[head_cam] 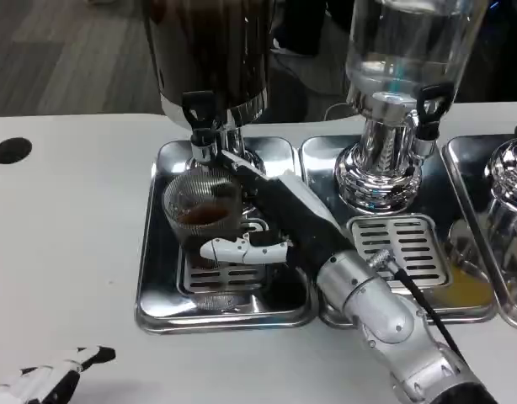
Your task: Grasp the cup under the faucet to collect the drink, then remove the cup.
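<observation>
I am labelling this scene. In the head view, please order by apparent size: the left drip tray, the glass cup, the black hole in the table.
1. Left drip tray, largest.
2. Glass cup, held by the right robot hand.
3. Black hole, smallest.

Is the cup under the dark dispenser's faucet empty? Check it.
No: the clear ribbed cup, held by the right hand below the faucet, already has brown drink in its bottom.

The left hand (48, 379) is cut off by the bottom edge; the right hand (267, 220) hides the cup's (201, 212) far side.
</observation>
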